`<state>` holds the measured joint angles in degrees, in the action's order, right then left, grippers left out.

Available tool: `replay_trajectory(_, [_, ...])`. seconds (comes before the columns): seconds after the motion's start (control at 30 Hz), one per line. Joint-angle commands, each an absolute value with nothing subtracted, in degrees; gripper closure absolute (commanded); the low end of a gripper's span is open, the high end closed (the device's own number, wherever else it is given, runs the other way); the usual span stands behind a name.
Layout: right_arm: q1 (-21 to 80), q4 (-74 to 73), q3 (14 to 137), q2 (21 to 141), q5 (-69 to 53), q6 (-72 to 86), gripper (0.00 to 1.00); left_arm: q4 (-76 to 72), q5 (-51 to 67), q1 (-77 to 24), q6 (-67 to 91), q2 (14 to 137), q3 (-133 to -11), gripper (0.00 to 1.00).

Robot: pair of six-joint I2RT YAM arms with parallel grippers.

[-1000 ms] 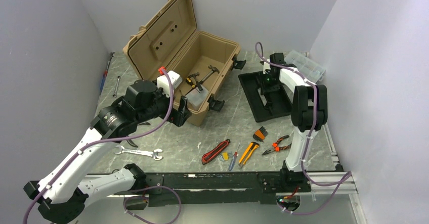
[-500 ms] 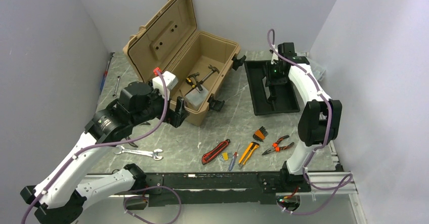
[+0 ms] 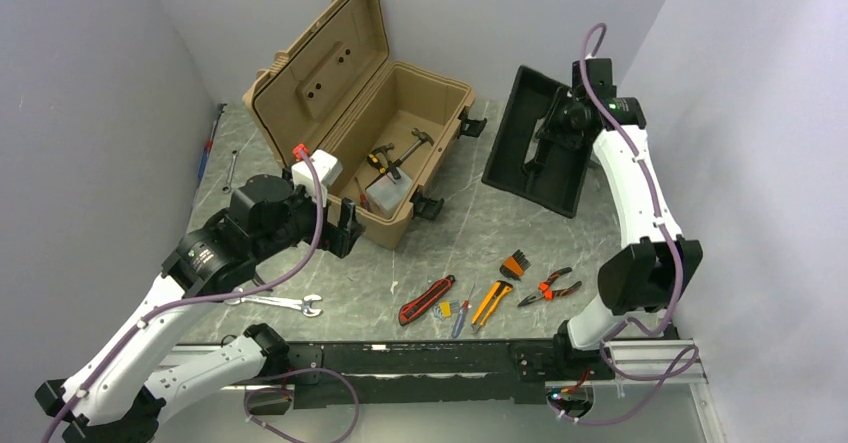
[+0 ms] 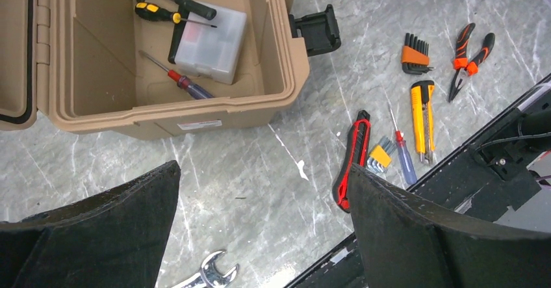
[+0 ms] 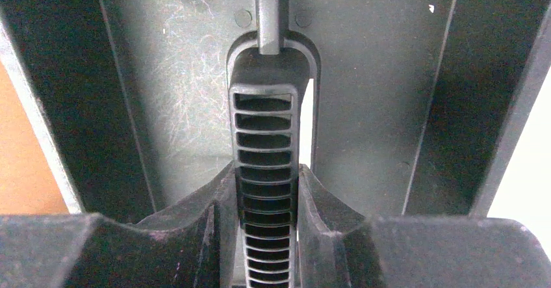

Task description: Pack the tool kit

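Observation:
The tan toolbox [image 3: 430, 98] stands open at the back, lid leaning back; the left wrist view shows its near wall [image 4: 169, 116]. Inside lie a hammer [image 3: 410, 148], a screwdriver and a small clear box [image 4: 211, 41]. The black insert tray [image 3: 535, 148] hangs tilted above the table to the right of the box. My right gripper [image 3: 568, 115] is shut on the tray's ribbed handle [image 5: 263, 125], fingers [image 5: 325, 203] pressed on both sides. My left gripper [image 3: 345, 228] hovers open and empty by the box's near end, over bare table [image 4: 263, 197].
On the near table lie a red utility knife [image 3: 427, 299], a yellow knife [image 3: 491, 303], pliers [image 3: 548, 286], hex keys [image 3: 515, 264], a small screwdriver [image 3: 461, 313] and a wrench [image 3: 275, 302]. More tools lie by the left wall [image 3: 212, 143]. A black rail [image 3: 400, 358] runs along the near edge.
The right arm has lifted the black tray off the table and turned and tilted it partway. The left arm has drawn back slightly toward the near left, still open.

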<state>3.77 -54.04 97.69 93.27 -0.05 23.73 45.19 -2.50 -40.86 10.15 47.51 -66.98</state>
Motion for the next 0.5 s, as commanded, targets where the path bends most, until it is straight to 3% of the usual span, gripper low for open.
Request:
replay_trajectory(0.0, [6.7,-49.5,102.7,89.1,0.4,40.4,1.0,43.1,-4.8,-41.0,9.7,46.9,-66.5,0.01])
replay_trajectory(0.27, [15.6,-37.7,106.3,93.6,-6.5,59.9,1.0,43.9,-6.7,-41.0,10.6,44.1,-65.5,0.01])
replay_trajectory(0.47, [24.1,-42.9,121.5,104.4,-1.2,65.6,1.0,45.3,-9.3,-41.0,11.4,41.3,-65.2,0.01])
